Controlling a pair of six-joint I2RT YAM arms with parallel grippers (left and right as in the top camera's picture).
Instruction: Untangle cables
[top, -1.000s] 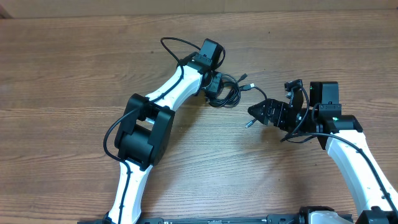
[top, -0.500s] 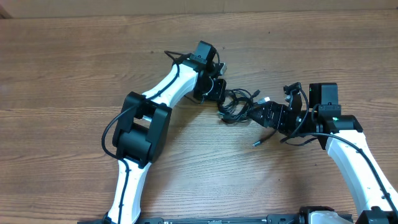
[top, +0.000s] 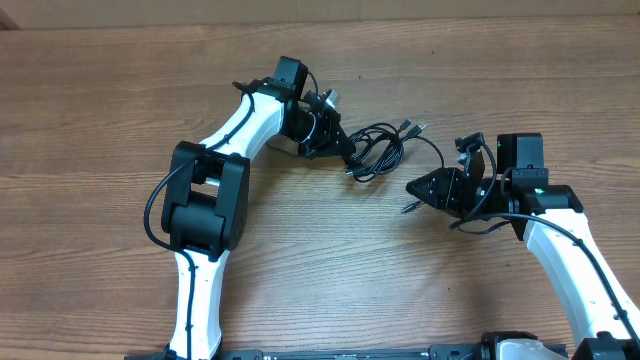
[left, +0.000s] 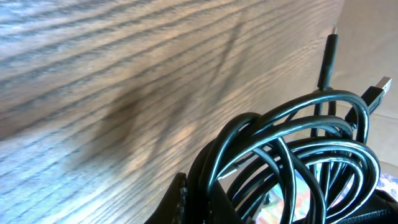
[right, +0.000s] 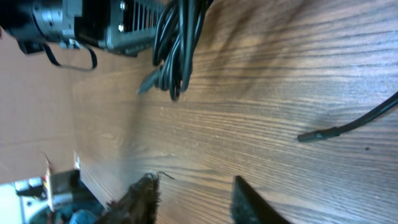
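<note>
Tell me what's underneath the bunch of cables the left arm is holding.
Only the wooden table shows under the cables, held in the jaws of the left gripper. The patch directly beneath the loops is covered, so anything small there is hidden.

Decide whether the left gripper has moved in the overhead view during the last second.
Yes. The left gripper, shut on the cables, has tilted, its fingertips moving slightly right and down in the view.
</note>
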